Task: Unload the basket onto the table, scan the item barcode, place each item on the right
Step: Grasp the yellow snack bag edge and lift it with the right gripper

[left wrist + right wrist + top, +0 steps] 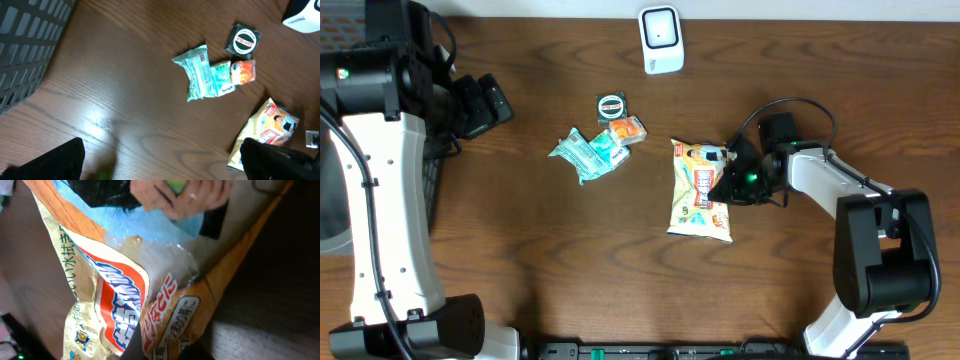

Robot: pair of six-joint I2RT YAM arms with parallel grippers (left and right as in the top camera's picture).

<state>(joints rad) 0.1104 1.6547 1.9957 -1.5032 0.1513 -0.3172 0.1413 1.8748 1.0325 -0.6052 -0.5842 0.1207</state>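
The item is a cream and orange cleaning product bag lying flat right of the table's middle. My right gripper sits at the bag's right edge. In the right wrist view the bag fills the frame, and a fold of its edge is pinched between the dark fingers of the shut right gripper. A white barcode scanner stands at the back edge. My left gripper hovers at the far left, and in its own view the left gripper is open with bare wood between its fingers.
A teal packet, a small orange packet and a square dark green packet lie left of the bag. A grey mesh basket sits at the table's left side. The scanner shows at the top right of the left wrist view.
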